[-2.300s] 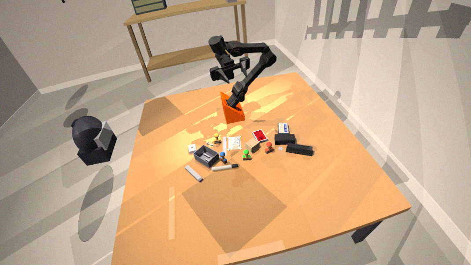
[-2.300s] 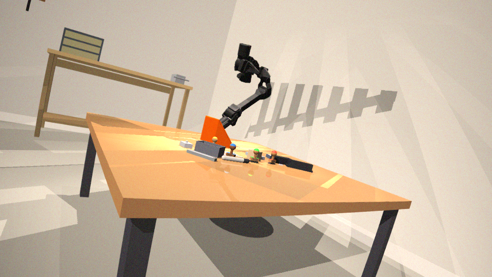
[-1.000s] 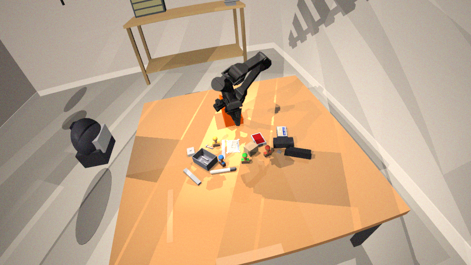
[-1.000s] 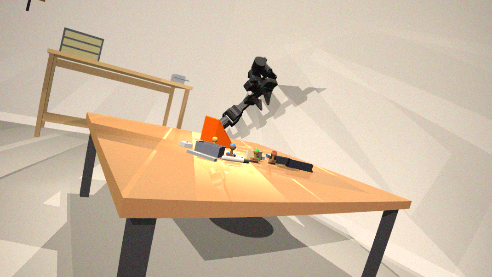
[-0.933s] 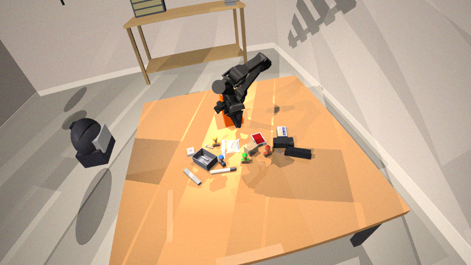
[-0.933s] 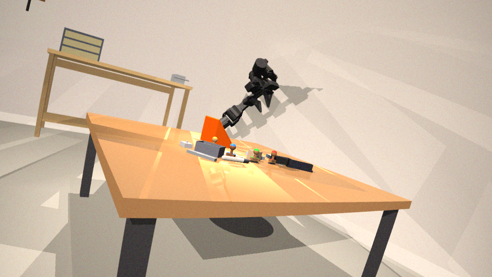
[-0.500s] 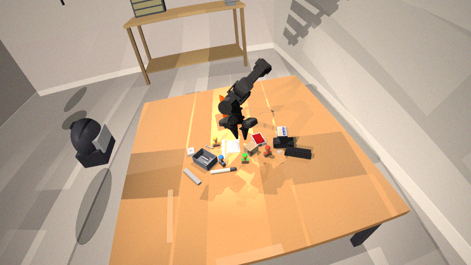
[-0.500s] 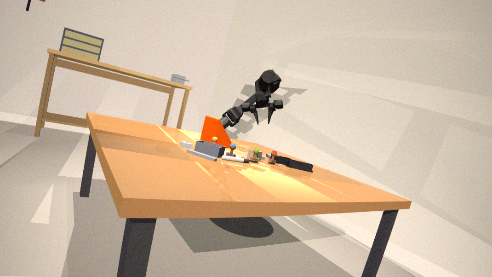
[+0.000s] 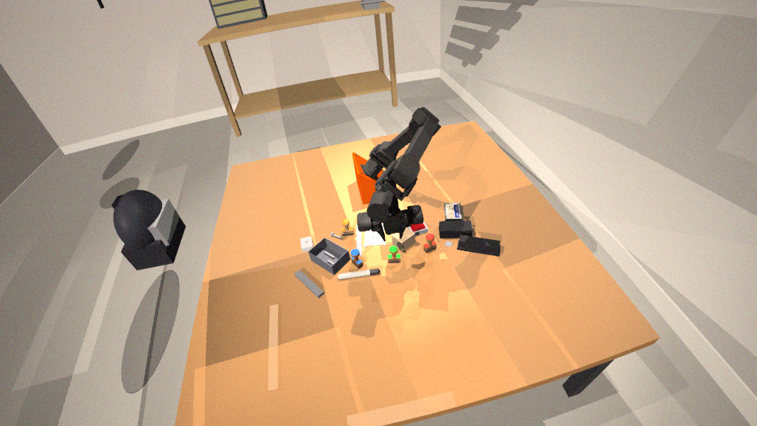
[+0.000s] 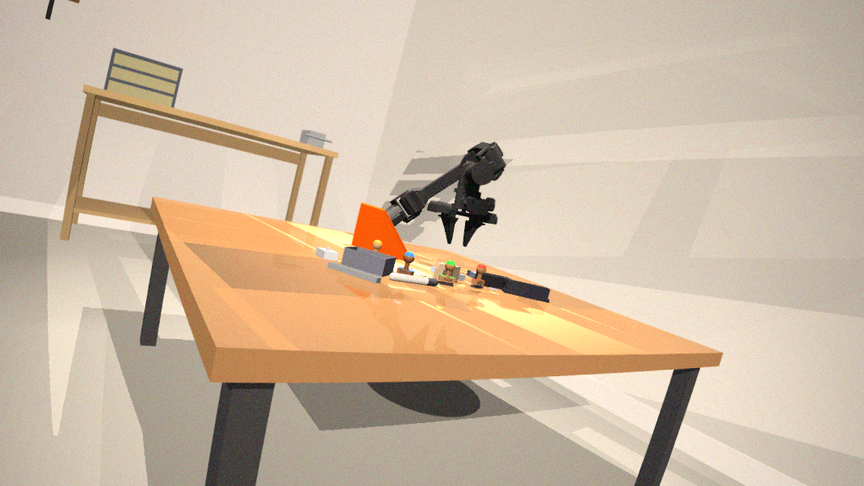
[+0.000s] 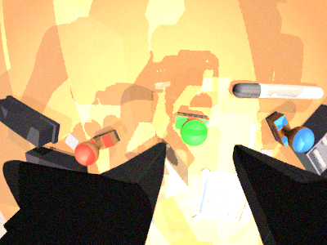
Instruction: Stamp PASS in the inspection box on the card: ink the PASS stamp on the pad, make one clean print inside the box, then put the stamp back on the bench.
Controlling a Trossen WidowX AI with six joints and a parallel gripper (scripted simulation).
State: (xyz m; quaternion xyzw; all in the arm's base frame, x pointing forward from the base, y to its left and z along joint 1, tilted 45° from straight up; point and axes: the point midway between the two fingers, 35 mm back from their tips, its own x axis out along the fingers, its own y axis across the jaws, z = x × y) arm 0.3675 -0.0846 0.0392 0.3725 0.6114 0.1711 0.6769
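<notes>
The parted, empty gripper (image 9: 390, 233) (image 10: 457, 243) (image 11: 199, 150) hovers, the green-knobbed stamp (image 9: 393, 254) (image 10: 448, 273) (image 11: 194, 131) seemingly just toward twelve o'clock in the wrist view, gaps either side.

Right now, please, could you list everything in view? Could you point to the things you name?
Workbench (image 9: 423, 371) (image 10: 422, 332) (image 11: 278, 20): 1, orange-brown, centre
Stamps (image 9: 393, 255) (image 10: 448, 272) (image 11: 194, 132): 4, red/green/blue/yellow knobs, workbench
Card (image 9: 374, 238) (image 11: 225, 196): 1, white, behind stamps
Ink pad (image 9: 418, 227): 1, red, beside card
Marker (image 9: 357, 274) (image 10: 410, 278) (image 11: 286, 91): 1, white/black, front
Tray (image 9: 341, 263) (image 10: 366, 261) (image 11: 312, 124): 1, grey, beside blue stamp
Bar (image 9: 308, 283) (image 10: 354, 271): 1, grey, beside tray
Black blocks (image 9: 479, 245) (image 10: 528, 288) (image 11: 29, 122): 2, beyond red stamp
Bracket (image 9: 365, 185) (image 10: 374, 232): 1, orange, near arm
Side table (image 9: 296, 20) (image 10: 211, 129): 1, brown, background
Cabinet (image 9: 239, 14) (image 10: 143, 77): 1, yellow/grey, on side table
Smaller pieces: several, workbench; some unclear
Arm (image 9: 412, 153) (image 10: 443, 180): 1, black, over workbench
End effector (image 9: 393, 235) (image 10: 457, 243) (image 11: 199, 150): 1, black, partly open, above card area
</notes>
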